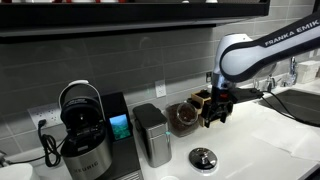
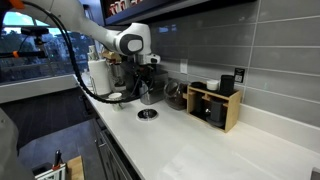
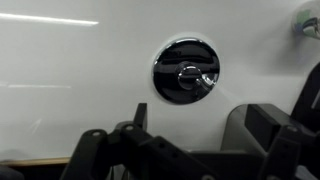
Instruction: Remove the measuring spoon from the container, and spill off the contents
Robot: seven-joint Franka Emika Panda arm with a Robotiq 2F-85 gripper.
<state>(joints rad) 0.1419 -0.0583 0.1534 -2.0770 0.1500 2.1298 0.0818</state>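
Observation:
The container, a round clear jar with dark brown contents, stands on the white counter in both exterior views (image 1: pixel 183 119) (image 2: pixel 175 96). My gripper (image 1: pixel 217 115) (image 2: pixel 148 92) hangs just beside the jar, well above the counter. In the wrist view the gripper (image 3: pixel 200 125) is open, with a round metal lid on the white counter just beyond its dark fingers. The jar does not show in the wrist view. I cannot make out the measuring spoon in any view.
A round metal lid with a knob lies on the counter in front of the gripper. A brushed-steel canister (image 1: pixel 152 133) and a coffee machine (image 1: pixel 85 130) stand beside the jar. A wooden compartment box (image 2: pixel 215 104) stands against the tiled wall.

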